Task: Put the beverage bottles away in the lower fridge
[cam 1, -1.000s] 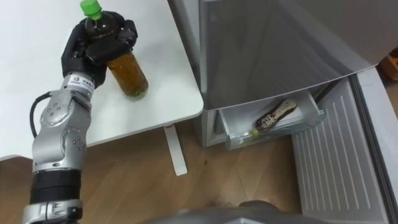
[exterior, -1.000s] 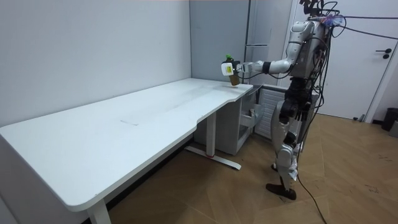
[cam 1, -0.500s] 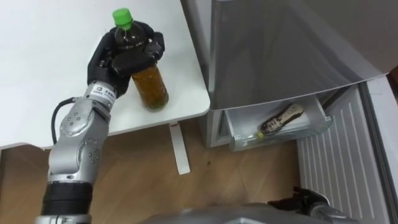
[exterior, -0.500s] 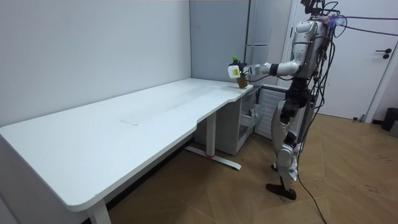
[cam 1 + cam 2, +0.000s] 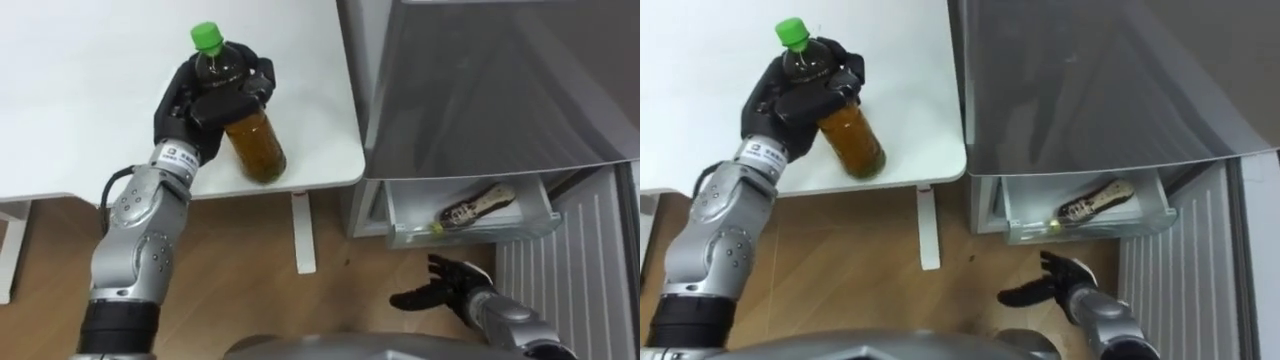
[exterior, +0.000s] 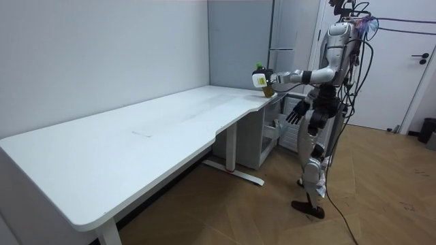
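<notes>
A tea bottle (image 5: 252,143) with a green cap is tilted over the near corner of the white table (image 5: 80,110). My left hand (image 5: 205,95) is shut around its upper half. In the room view the bottle (image 6: 259,79) is held just above the table end beside the fridge. The fridge's lower drawer (image 5: 470,232) stands pulled out, with another bottle (image 5: 475,205) lying on its side in it. My right hand (image 5: 445,290) hangs open, fingers spread, low in front of that drawer and holds nothing.
The grey fridge body (image 5: 480,90) rises right beside the table's edge. A ribbed white open door panel (image 5: 575,290) stands to the right of the drawer. A white table leg (image 5: 303,230) stands on the wood floor between table and fridge.
My left hand has carried the bottle rightwards towards the fridge. My right hand has risen into view in front of the drawer. The head camera has shifted too.
</notes>
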{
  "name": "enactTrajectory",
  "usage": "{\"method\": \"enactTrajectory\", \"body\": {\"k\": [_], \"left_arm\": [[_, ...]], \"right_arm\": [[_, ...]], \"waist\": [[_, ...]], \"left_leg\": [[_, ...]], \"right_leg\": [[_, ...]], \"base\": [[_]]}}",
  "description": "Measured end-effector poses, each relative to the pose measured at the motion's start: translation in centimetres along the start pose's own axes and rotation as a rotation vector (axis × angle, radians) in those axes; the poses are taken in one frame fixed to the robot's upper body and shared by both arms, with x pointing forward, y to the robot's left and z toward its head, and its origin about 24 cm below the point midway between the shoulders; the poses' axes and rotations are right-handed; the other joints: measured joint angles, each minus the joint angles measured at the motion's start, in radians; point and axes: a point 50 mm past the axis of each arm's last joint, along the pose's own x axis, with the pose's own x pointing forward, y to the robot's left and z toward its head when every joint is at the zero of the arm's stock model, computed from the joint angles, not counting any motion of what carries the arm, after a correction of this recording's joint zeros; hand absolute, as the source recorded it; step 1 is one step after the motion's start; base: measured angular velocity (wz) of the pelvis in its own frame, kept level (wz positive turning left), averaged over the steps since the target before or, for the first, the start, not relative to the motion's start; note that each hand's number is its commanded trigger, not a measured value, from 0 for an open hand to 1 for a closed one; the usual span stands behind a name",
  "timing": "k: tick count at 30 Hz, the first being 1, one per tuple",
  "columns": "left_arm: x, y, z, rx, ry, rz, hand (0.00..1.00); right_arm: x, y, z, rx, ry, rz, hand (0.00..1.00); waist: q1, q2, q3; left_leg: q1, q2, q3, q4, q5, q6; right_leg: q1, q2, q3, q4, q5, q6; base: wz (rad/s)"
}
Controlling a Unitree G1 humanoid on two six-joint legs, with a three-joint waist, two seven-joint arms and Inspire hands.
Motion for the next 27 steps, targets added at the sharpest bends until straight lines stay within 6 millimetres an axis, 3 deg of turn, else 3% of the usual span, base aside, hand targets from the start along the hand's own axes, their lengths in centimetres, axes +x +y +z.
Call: {"method": "enactTrajectory", "body": {"k": [8, 13, 17, 27], "left_arm": [[-0.3, -2.1, -1.8, -0.028, 0.055, -0.121, 1.0], [-0.9, -2.4, -2.7, -0.034, 0.093, -0.151, 1.0], [-1.7, -2.5, -4.0, -0.042, 0.165, -0.165, 1.0], [-1.7, -2.7, -4.1, -0.047, 0.168, -0.201, 1.0]], "right_arm": [[-0.1, 1.4, 3.6, -0.057, -0.144, 0.087, 0.0], [-0.3, 2.4, 5.1, -0.094, -0.205, 0.149, 0.0], [-0.7, 3.7, 6.5, -0.147, -0.25, 0.237, 0.0], [-1.5, 6.1, 8.2, -0.181, -0.331, 0.437, 0.0]], "waist": [[0.003, -0.004, -0.0041], [0.003, -0.011, -0.0048], [0.013, -0.021, -0.0011], [0.026, -0.019, 0.0038]], "left_leg": [[0.005, -0.002, -0.01, 0.009, 0.0, 0.0], [-0.003, -0.003, -0.021, 0.012, 0.0, 0.0], [-0.02, -0.003, -0.028, 0.017, 0.0, 0.0], [-0.031, -0.006, -0.053, 0.016, 0.0, 0.0]], "right_leg": [[0.015, -0.003, -0.012, 0.002, -0.002, 0.0], [0.014, -0.004, -0.022, 0.001, -0.005, 0.0], [0.0, -0.006, -0.034, 0.005, -0.007, -0.001], [0.001, -0.008, -0.05, 0.0, -0.007, -0.001]], "base": [[0.05], [0.06], [0.08], [0.05]]}}
